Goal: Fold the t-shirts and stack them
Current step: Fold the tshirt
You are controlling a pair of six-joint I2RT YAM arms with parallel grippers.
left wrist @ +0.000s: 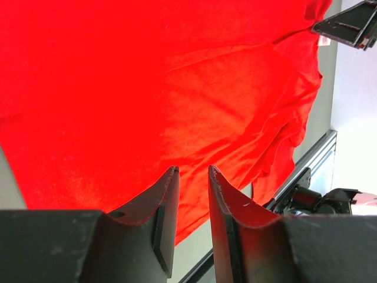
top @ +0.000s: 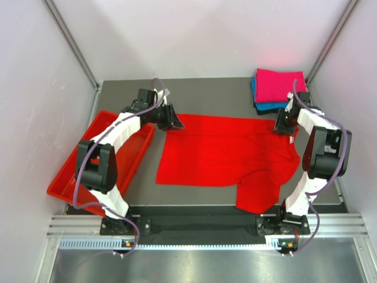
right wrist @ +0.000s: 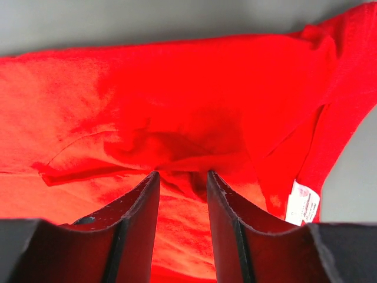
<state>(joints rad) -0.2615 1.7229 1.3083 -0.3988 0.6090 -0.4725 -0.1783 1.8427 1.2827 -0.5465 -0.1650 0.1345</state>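
The bright red t-shirt [top: 224, 153] lies spread out on the grey table, and its near right part droops over the front edge. My left gripper [top: 172, 122] is at the shirt's far left corner. Its jaws are slightly apart above the cloth [left wrist: 147, 88] with nothing between them [left wrist: 193, 170]. My right gripper [top: 281, 125] is at the far right corner. It is open, with its tips [right wrist: 182, 173] against a bunched fold of the red cloth [right wrist: 177, 88]. The folded magenta-pink shirt [top: 280, 84] lies on the teal-blue one [top: 268, 108] at the back right. The black shirt is not clearly visible.
A rigid red plastic tray [top: 65, 186] sits tilted off the table's left side, beside the left arm. White walls and metal posts enclose the table. A white label [right wrist: 300, 203] shows at the shirt's edge. The right gripper's finger shows in the left wrist view [left wrist: 347, 26].
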